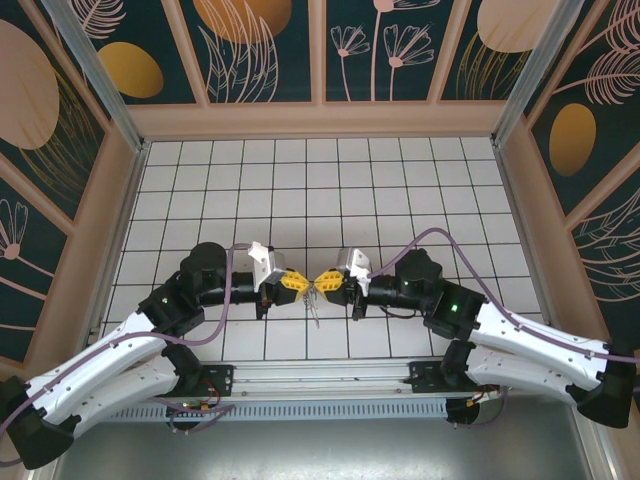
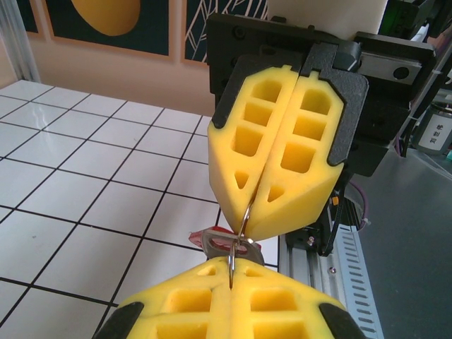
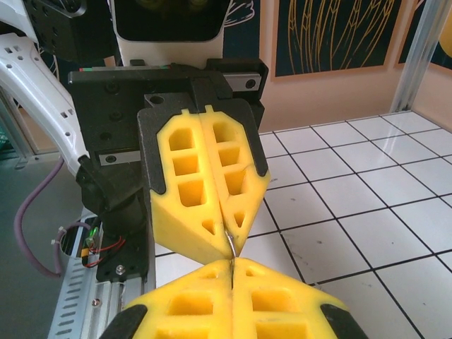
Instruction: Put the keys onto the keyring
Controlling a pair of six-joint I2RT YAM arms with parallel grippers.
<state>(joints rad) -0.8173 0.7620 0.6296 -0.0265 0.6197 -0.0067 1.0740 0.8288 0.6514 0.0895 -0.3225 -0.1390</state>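
Observation:
My left gripper (image 1: 305, 282) and right gripper (image 1: 324, 281) meet tip to tip above the tiled table, near its front middle. Both pairs of yellow foam fingers are shut on the keyring (image 2: 243, 224), a thin wire loop that spans the small gap between the tips. In the left wrist view my left gripper (image 2: 232, 274) is at the bottom and the right gripper (image 2: 258, 215) is above it. A silvery key (image 2: 224, 246) with a red tag (image 2: 205, 235) hangs on the wire between them. From the right wrist view, the right gripper (image 3: 231, 267) pinches the keyring (image 3: 230, 242) below the left gripper (image 3: 227, 236). Something thin dangles below the tips (image 1: 315, 306).
The white tiled table (image 1: 400, 190) stretches behind the grippers to the patterned walls (image 1: 320, 50). A metal rail (image 1: 320, 385) with the arm bases runs along the near edge. A purple cable (image 1: 440, 236) arcs over the right arm.

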